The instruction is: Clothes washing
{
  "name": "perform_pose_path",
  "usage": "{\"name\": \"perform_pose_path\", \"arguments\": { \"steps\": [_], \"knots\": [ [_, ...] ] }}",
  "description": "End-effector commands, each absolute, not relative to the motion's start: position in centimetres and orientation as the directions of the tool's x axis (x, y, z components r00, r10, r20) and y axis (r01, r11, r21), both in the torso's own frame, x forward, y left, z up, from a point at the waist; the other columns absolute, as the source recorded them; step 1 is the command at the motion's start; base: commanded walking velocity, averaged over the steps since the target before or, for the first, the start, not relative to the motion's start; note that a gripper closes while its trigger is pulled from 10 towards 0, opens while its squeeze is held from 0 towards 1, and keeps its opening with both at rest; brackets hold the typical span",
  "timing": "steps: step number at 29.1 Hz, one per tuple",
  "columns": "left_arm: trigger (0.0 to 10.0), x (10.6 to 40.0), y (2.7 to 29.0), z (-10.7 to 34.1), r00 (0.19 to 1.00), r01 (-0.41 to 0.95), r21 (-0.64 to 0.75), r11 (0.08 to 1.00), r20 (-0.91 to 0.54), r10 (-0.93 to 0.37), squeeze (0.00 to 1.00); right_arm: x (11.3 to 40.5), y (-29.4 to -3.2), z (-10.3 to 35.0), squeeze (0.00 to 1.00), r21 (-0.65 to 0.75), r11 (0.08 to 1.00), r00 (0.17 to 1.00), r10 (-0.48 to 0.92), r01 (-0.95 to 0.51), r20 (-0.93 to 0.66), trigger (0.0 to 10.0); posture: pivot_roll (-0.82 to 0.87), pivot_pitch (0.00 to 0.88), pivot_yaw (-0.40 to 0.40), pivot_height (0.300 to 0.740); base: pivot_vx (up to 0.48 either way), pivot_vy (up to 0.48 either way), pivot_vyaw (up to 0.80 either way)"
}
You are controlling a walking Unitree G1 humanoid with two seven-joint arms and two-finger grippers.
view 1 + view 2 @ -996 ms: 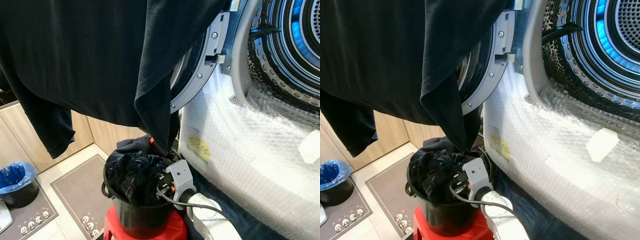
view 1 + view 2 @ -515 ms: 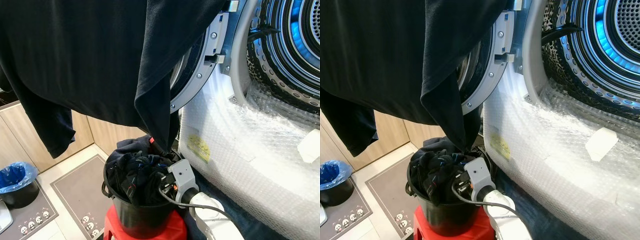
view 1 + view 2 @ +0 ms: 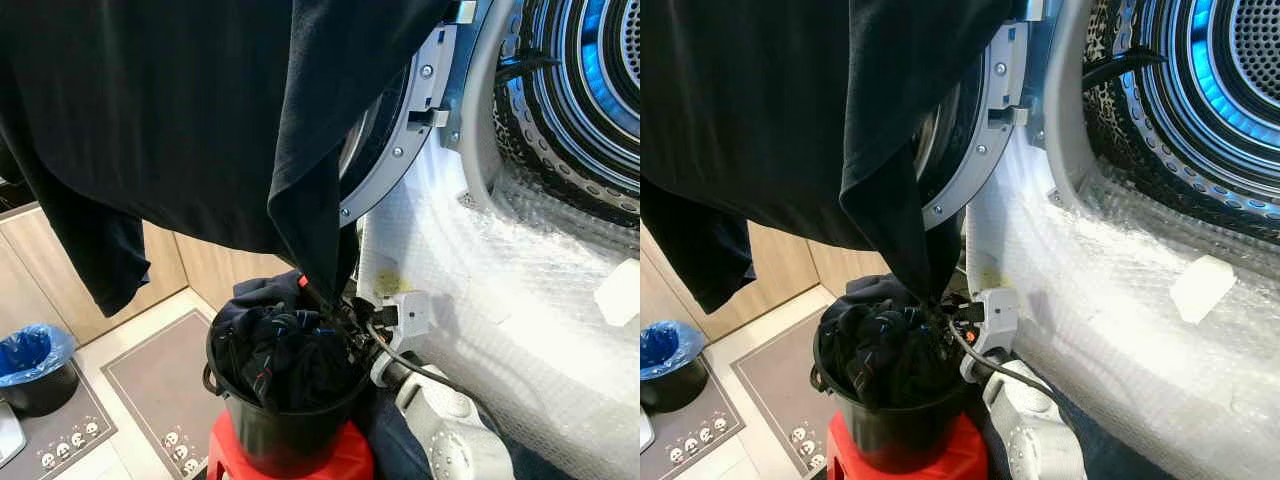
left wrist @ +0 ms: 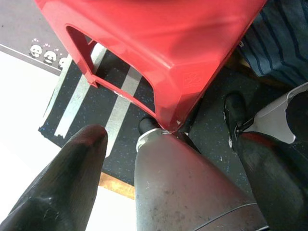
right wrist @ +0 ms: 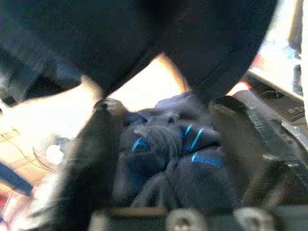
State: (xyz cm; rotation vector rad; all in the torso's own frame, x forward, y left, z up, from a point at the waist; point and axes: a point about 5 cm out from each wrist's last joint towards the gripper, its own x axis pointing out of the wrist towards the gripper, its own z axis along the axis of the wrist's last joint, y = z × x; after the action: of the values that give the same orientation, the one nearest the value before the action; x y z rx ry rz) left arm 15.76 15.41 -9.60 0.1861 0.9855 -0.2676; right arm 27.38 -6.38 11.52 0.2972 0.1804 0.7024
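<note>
A round black plastic bucket [image 3: 285, 440] heaped with dark clothes with blue stripes [image 3: 280, 345] sits on a red plastic stool [image 4: 159, 53], raised, it seems, to bring the laundry within reach beside the open front-loading washing machine [image 3: 560, 110] on the right. A large black garment [image 3: 180, 110] hangs across the left, over the round machine door [image 3: 395, 150]. The right claw [image 5: 163, 139] is at the pile's near right edge, fingers spread apart around the blue-striped cloth, nothing gripped yet. The left claw [image 4: 168, 159] hangs low beside the stool, fingers apart, empty.
</note>
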Motion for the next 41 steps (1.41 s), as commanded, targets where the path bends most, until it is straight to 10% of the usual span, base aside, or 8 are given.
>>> {"name": "perform_pose_path", "arguments": {
  "steps": [1, 13, 14, 15, 30, 41],
  "knots": [
    [10.0, 14.2, 15.2, -10.3, 0.463, 0.31, 0.005, 0.951, -0.874, -0.147, 0.0, 26.9, -5.7, 11.6, 1.0, 0.287, 0.705, 0.716, 0.693, -0.648, -0.083, 10.0, -0.02, 0.0, -0.031, 0.74, 0.0, 0.0, 0.0],
    [10.0, 14.2, 15.2, -10.3, 0.461, 0.316, 0.004, 0.949, -0.875, -0.15, 0.0, 27.1, -5.5, 7.5, 1.0, -0.011, 0.82, 0.764, 0.528, -0.572, -0.37, 10.0, -0.03, 0.0, -0.028, 0.74, 0.0, 0.0, 0.0],
    [10.0, 14.2, 15.3, -10.3, 0.461, 0.314, 0.004, 0.949, -0.875, -0.149, 0.0, 27.2, -5.4, 7.3, 0.82, -0.051, 0.827, 0.778, 0.503, -0.56, -0.377, 10.0, -0.02, 0.0, -0.029, 0.74, 0.0, 0.0, 0.0],
    [10.0, 14.1, 15.3, -10.3, 0.461, 0.312, 0.005, 0.95, -0.875, -0.147, 0.0, 27.4, -5.3, 6.8, 0.0, -0.095, 0.844, 0.8, 0.456, -0.528, -0.39, 10.0, -0.02, 0.0, -0.029, 0.74, 0.0, 0.0, 0.0],
    [10.0, 14.2, 15.4, -10.3, 0.462, 0.311, 0.008, 0.95, -0.875, -0.144, 0.0, 28.8, -5.3, 12.4, 0.0, 0.223, 0.842, 0.855, 0.515, -0.491, -0.06, 10.0, -0.03, 0.0, -0.021, 0.74, 0.0, 0.0, 0.0],
    [10.0, 14.4, 15.5, -10.2, 0.466, 0.313, 0.017, 0.95, -0.874, -0.137, 0.0, 29.4, -3.8, 10.5, 0.0, -0.053, 0.906, 0.878, 0.391, -0.42, -0.277, 10.0, -0.02, 0.0, -0.018, 0.74, 0.0, 0.0, 0.0]
  ]
}}
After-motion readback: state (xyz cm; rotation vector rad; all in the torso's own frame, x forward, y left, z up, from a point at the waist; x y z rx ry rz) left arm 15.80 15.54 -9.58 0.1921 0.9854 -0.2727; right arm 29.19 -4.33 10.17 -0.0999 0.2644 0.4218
